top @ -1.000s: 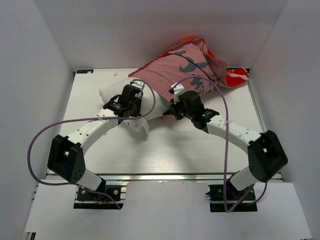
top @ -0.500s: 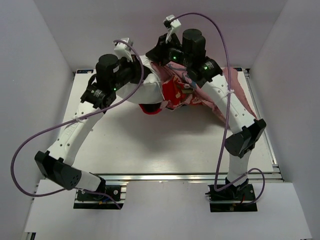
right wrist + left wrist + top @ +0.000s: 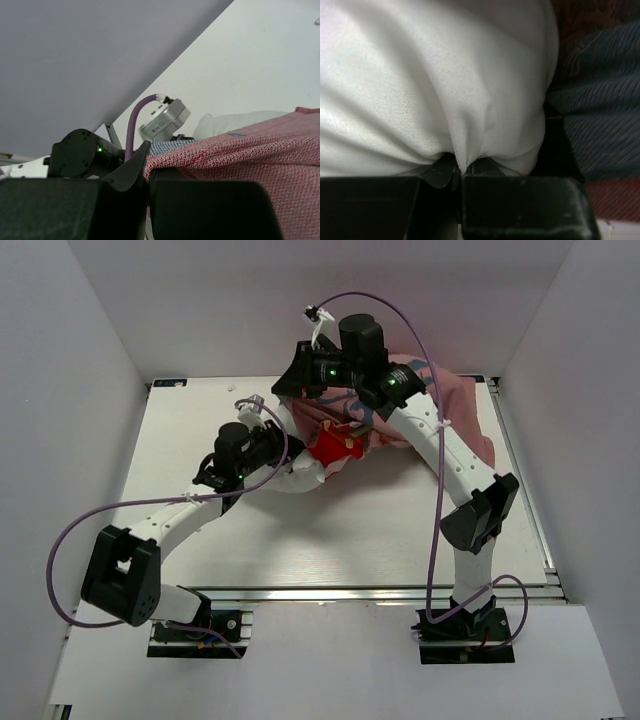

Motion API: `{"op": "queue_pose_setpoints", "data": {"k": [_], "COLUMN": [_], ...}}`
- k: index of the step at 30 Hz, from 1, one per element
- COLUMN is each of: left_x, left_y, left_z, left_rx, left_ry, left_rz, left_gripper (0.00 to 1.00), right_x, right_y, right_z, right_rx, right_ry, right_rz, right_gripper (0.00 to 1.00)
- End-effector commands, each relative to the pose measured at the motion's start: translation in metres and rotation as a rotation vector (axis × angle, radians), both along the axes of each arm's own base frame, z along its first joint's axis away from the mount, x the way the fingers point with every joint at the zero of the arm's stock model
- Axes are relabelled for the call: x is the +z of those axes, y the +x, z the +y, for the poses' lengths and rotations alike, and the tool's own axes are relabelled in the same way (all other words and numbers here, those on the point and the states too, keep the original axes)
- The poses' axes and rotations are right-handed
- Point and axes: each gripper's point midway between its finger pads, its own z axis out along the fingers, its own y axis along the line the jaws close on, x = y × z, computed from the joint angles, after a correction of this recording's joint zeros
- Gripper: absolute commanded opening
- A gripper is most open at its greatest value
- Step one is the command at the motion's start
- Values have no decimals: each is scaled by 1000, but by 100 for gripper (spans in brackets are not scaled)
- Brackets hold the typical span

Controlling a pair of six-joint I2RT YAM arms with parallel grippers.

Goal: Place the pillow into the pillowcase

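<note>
A white table (image 3: 350, 530) sits boxed in by plain white walls (image 3: 300, 300), with the two arms bolted at its near edge and purple cables (image 3: 440, 530) looping off them. The pillow (image 3: 292, 476) lies toward the far side of the table, left of centre. It is a plump white mass whose right end disappears under the pillowcase (image 3: 455, 415); how far it reaches inside cannot be told from above. The pillowcase spreads from the middle of the far edge out to the far right corner. Mostly its paler pink side shows, with dark blue patches and a bright red fold where it meets the pillow. The left arm stretches low across the table to the pillow. In the left wrist view the left gripper (image 3: 460, 175) is clenched on a pinched fold of the white fabric, which bunches into creases right at the jaws, with dark blue and red knit cloth just beside it on the right. The right arm stands tall over the far edge, its wrist well above the table. The right gripper (image 3: 148, 172) is clamped tight on the edge of the pillowcase, the pink weave running off to the right from between the jaws, and a bulge of white pillow shows just behind the cloth.
</note>
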Motion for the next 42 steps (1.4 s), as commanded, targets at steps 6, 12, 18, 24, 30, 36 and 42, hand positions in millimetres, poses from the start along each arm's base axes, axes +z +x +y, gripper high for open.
{"op": "queue_pose_setpoints", "data": {"k": [6,12,18,24,30,36,42], "left_x": [69,122,46,-50,-49,2,54], "left_y": [41,36,42,39,27,0,-43], "left_z": [-23,-16,26,32,39,83,112], "left_rx": [57,75,292,341,319,363,315], "left_ry": [-276,-422,-262,-128,-4,253,435], "left_rz": [-204,-300,-110,116,126,-19,-162], "left_gripper": [0,0,10,39,58,70,93], "right_x": [86,35,-75,-163,-140,-56,-54], "right_y": [-128,-128,-83,-79,-79,-19,6], "right_z": [19,6,-37,-67,-74,-130,-188], "right_rx": [328,326,247,308,380,161,-42], "right_ry": [219,94,-174,-323,-311,-260,-254], "right_rz": [-145,-100,-56,18,-122,-412,-468], "right_gripper": [0,0,39,63,89,89,89]}}
